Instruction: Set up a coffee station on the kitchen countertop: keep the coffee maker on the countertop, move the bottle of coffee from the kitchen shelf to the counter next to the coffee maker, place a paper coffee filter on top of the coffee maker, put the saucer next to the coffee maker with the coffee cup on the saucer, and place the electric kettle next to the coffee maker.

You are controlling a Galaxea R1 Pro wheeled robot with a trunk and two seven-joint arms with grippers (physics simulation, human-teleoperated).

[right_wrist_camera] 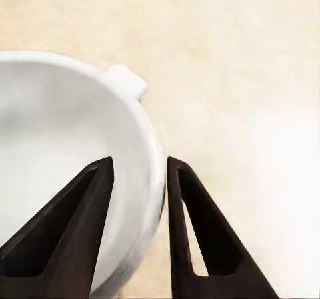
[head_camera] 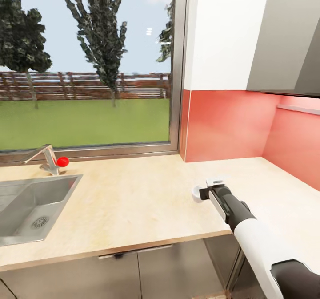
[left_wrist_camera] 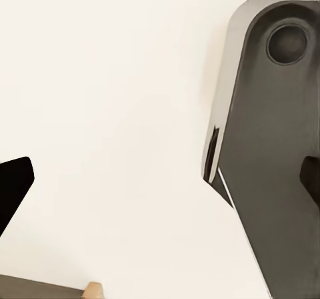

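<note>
Coffee cup [right_wrist_camera: 73, 152] sits low over the light wood-grain surface [head_camera: 133, 201], near its front edge and right of the steel sink [head_camera: 31, 205]; whether it rests on the surface cannot be told. The right claw [right_wrist_camera: 139, 172] pinches its rim, one dark finger [right_wrist_camera: 73, 225] inside the bowl and the other outside the wall, with the cup's handle [right_wrist_camera: 128, 81] pointing away. In the head view the right arm [head_camera: 249, 232] reaches in. The left claw is open.
</note>
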